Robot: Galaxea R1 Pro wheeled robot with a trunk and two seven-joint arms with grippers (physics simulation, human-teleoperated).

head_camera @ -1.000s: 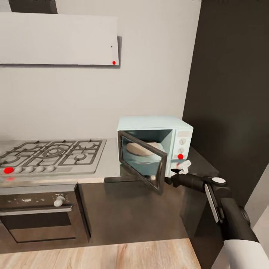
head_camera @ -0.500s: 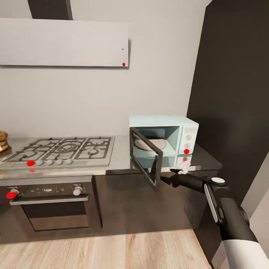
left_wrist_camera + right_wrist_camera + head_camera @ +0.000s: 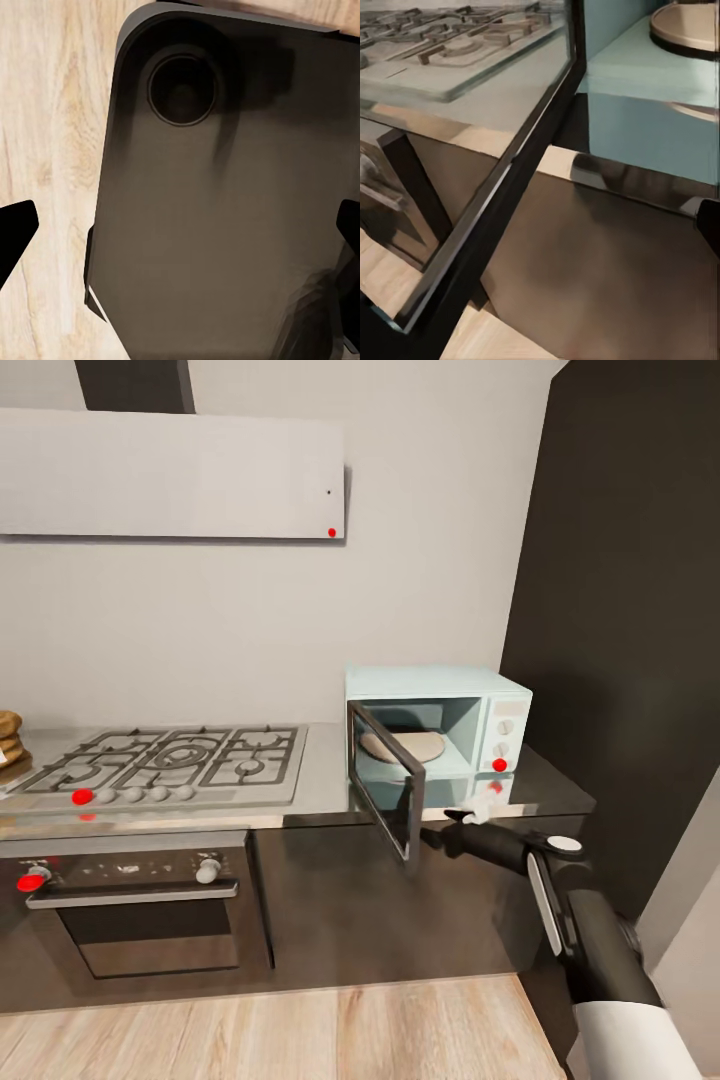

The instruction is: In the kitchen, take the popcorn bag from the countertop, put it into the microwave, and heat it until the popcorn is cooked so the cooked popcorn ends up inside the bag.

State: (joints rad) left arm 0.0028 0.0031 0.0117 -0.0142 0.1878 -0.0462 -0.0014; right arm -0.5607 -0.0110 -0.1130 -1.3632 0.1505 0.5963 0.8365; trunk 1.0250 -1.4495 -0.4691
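Pale wood flooring [image 3: 300, 1030] was seen nearest the robot, below a run of dark cabinet fronts [image 3: 380, 920]. From the right, the right arm was extended toward the counter, with the right gripper [image 3: 478, 810] placed just beside the free edge of the microwave door [image 3: 390, 792]. Whether its fingers were spread or closed could not be told, as the tips were too small and partly hidden in the head view. In the left wrist view, the two dark fingertips of the left gripper [image 3: 180, 232] were seen at opposite edges, set wide apart with nothing between them, over a dark part of the robot's base [image 3: 225, 195] and the floor.

On the grey countertop [image 3: 320, 785], the mint-blue microwave [image 3: 440, 690] stood at the right end, with its door swung well open toward the robot. A round turntable plate [image 3: 403, 746] was visible inside, and no bag was seen on it. To the left, a steel gas hob [image 3: 170, 760] was set into the counter above a dark built-in oven [image 3: 130, 910]. At the far left edge, a small brown object [image 3: 8, 735] was partly cut off and was probably the popcorn bag, though this could not be confirmed.

Task progress was judged early: the door had been opened, while fetching the bag, loading, closing and heating remained.
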